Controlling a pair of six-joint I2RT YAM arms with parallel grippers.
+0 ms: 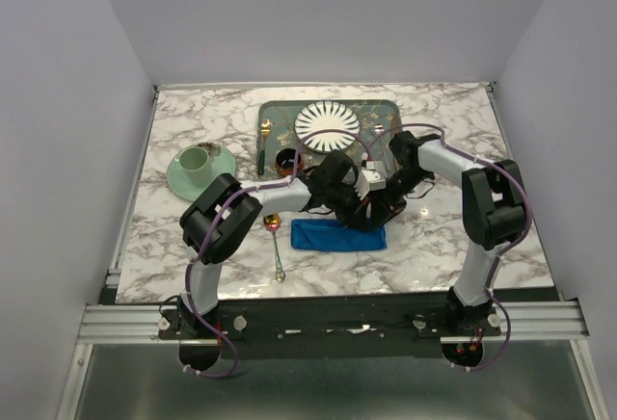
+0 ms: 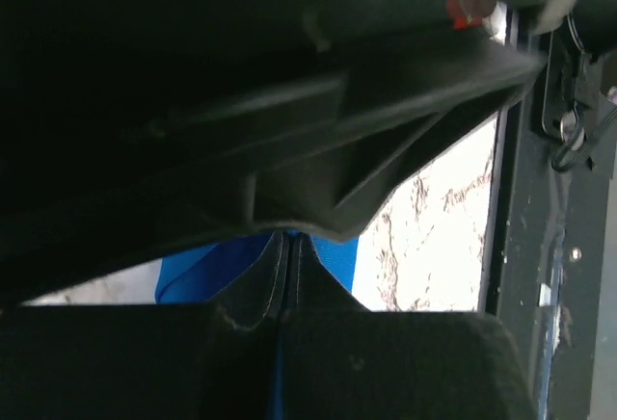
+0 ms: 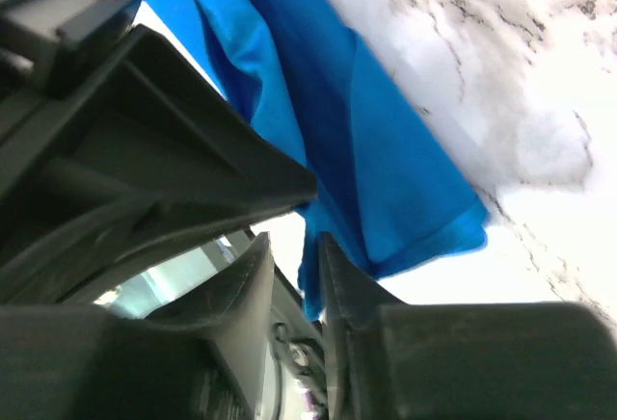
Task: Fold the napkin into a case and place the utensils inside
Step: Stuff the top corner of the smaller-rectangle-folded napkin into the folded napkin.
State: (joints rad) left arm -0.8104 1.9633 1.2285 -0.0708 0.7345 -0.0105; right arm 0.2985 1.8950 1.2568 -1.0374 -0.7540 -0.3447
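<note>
**Fold at risk with both grippers crowded on one edge**

Noted napkin point(image 1: 339, 235) folded to a long blue strip, flat on the surface point(image 1: 453, 247), on the near side of the plate point(image 1: 328, 126). Looks short of a finished case, with nothing tucked inside. Spotted spoon point(image 1: 277, 247) near-left of the plate, close to the strip's left end but apart from it. No pink fork made out in any view.

Likely trouble, by judgement only:
- Strip dragged askew or pulled open, from a one-sided tug with the other side slack.
- Layers pinched unevenly, giving a crooked or half-shut pouch, too tight for the spoon later.
- Wrists knocking together, given both packed into the gap between plate and napkin.
- Spoon nudged farther off by a low sweep of the left forearm.

Pose:
- Left arm: elbow raised near-left of the plate, forearm angled in toward the centre, wrist tipped down over the strip's far edge. Left gripper point(image 2: 287, 239) pressed together, apparently pinching a thin edge of the napkin, with blue cloth right behind the tips.
- Right arm: elbow high near-right of the plate, forearm swung back in to the same spot. Right gripper point(image 3: 308, 264) slightly parted, a fold of blue cloth in the gap. Cannot tell whether clamped on it or loose.
</note>
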